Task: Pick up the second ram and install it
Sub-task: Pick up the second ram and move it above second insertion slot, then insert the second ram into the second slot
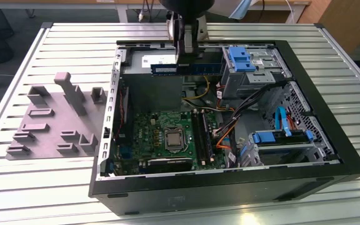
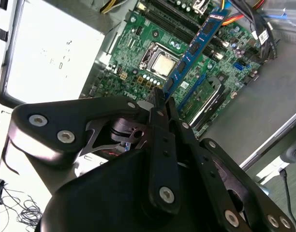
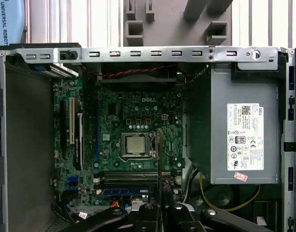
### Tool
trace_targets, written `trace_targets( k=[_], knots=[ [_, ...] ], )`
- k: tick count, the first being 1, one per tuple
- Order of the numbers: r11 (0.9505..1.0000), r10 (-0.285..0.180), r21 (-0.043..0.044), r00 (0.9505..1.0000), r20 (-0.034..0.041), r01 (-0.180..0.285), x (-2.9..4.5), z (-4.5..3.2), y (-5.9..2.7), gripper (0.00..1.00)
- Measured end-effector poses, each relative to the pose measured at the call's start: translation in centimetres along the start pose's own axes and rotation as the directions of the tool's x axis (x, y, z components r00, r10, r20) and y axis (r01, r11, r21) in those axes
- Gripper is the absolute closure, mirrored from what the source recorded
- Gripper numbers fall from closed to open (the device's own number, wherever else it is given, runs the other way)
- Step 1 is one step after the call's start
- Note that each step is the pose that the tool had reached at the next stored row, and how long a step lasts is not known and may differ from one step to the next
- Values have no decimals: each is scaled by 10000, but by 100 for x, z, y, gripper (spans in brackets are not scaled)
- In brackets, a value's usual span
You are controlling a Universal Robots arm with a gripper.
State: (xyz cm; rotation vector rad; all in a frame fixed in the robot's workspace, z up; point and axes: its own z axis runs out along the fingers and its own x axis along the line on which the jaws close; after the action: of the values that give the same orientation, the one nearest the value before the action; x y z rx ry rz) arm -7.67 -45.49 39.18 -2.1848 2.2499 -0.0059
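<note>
The second ram (image 1: 164, 69) is a thin blue-green stick that hangs level over the back of the open computer case (image 1: 230, 183), well above the motherboard (image 1: 148, 136). My gripper (image 1: 186, 58) is shut on its middle from above. In the second wrist view the ram (image 2: 199, 41) sticks out from between the fingers (image 2: 157, 104) over the board. The first wrist view shows the ram edge-on (image 3: 159, 159), above the processor socket (image 3: 136, 145) and the black memory slots (image 3: 128, 178). In the exterior view those slots (image 1: 202, 136) lie to the right of the socket.
A grey tray with upright pegs (image 1: 55, 117) lies on the slatted table at the exterior view's left. Inside the case are a power supply (image 3: 242, 135), drive cages with blue clips (image 1: 249, 61), orange and black cables (image 1: 230, 122) and the metal case walls.
</note>
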Motion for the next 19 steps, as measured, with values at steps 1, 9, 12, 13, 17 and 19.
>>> trace_targets(
  k=[1, 9, 12, 13, 17, 19],
  knots=[
    [10000, 13, 0, 10000, -2, -13, 0, 0, -20, 86],
    [10000, 60, 0, 10000, -6, -60, -3, 0, -102, 86],
    [10000, 60, 0, 10000, -7, -60, -3, 1, -103, 86],
    [10000, 60, 0, 10000, -9, -60, -3, 1, -103, 86],
    [10000, 69, 0, 10000, -19, -69, -3, 1, -103, 86],
    [10000, 88, 0, 10000, -24, -88, -3, 1, -103, 86]
  ],
)
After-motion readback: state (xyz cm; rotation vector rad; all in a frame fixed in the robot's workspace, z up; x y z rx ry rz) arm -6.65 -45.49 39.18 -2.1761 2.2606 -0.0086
